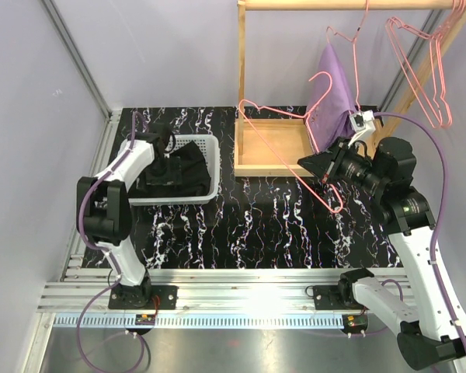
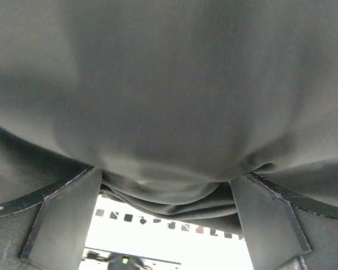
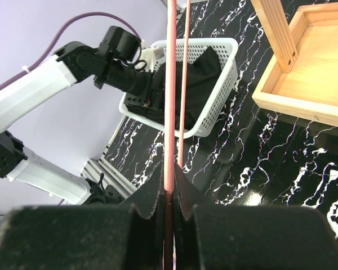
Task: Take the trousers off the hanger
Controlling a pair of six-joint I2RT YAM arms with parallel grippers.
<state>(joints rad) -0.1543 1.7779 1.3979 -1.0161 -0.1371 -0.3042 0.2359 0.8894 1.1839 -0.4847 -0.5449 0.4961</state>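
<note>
The black trousers (image 1: 182, 167) lie bunched in a white basket (image 1: 214, 167). My left gripper (image 1: 165, 167) is down in the basket, open, and the black cloth (image 2: 169, 84) fills its view just past the spread fingers (image 2: 62, 219). The light purple trousers (image 1: 332, 93) hang folded over a pink wire hanger (image 1: 354, 54) on the wooden rack. My right gripper (image 1: 314, 165) is shut on a bare pink wire hanger (image 1: 273, 111), held tilted in front of the rack. In the right wrist view the wire (image 3: 170, 84) runs straight up from the closed jaws of the gripper (image 3: 169, 174).
The wooden rack has a tray base (image 1: 272, 148) and a top rail (image 1: 349, 5) at the back right. Two more bare pink hangers (image 1: 419, 70) hang from the rail. The basket (image 3: 225, 84) stands at the back left on the black marbled table (image 1: 256, 225).
</note>
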